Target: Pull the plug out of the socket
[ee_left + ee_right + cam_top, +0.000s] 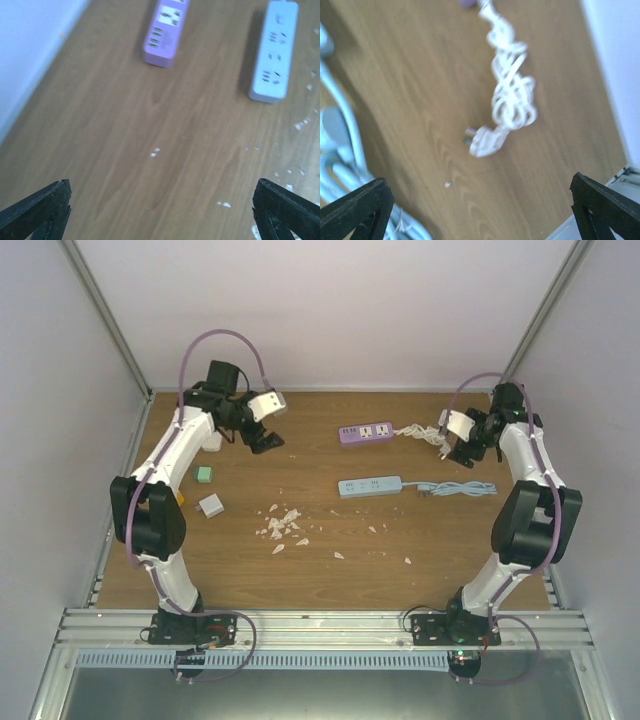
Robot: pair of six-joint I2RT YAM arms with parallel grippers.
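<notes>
The white plug lies loose on the wood with its prongs bare, at the end of a coiled white cable that runs to the purple socket strip. My right gripper hangs open just above the plug, with nothing between its fingers. In the top view this gripper is right of the purple strip, over the cable bundle. My left gripper is open and empty too, hovering left of the purple strip; in the top view it sits at the back left.
A light blue power strip with its cable lies nearer the front. A green cube and a white adapter sit at the left. White scraps litter the middle. Walls close in on both sides and the back.
</notes>
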